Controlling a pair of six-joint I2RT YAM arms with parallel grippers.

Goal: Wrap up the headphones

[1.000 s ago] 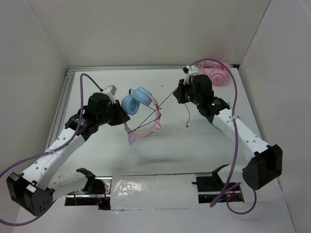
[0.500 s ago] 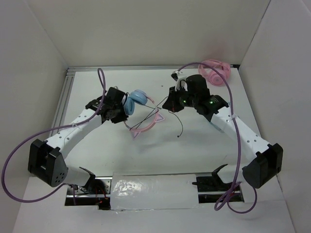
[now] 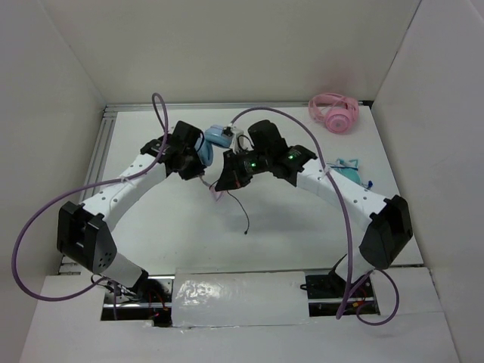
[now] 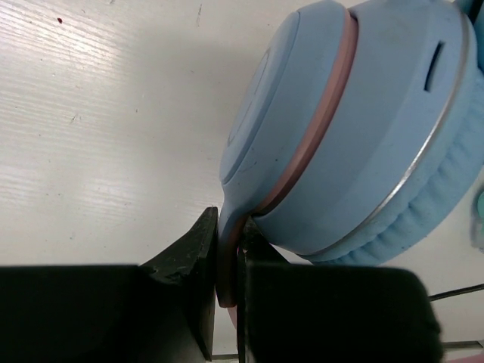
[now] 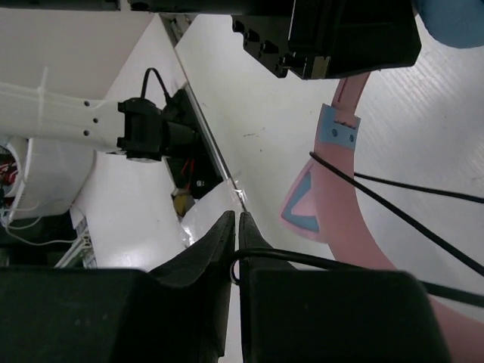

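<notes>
The left gripper (image 4: 228,281) is pinched tight on the headphones (image 3: 218,138). Its two black fingers squeeze the thin pink strip that runs under a light-blue ear cup (image 4: 340,128). The cup bulges up and to the right of the fingers, with its padded rim turned away and the white table (image 4: 98,113) behind it.

The right gripper (image 5: 237,253) is closed on the thin black cable (image 5: 393,215), which loops in between the fingertips and then runs out to the right. There two strands of it cross the pink headband (image 5: 344,234). One cat ear (image 5: 300,203), pink with a blue centre, stands off the headband just beyond the fingers. The black body of the left gripper fills the upper edge of that wrist view.

From above, the two grippers sit close together toward the far middle of the table, with the headphones held between them. The blue cup is on the far side and a bit of pink band shows below. The arms hide most of it, so it may be lifted or resting on the surface. The loose end of the cable trails from the right gripper toward the near edge.

All-pink headphones (image 3: 334,113) lie well apart in the far right corner. Teal headphones (image 3: 348,168) lie just beside the right forearm.
</notes>
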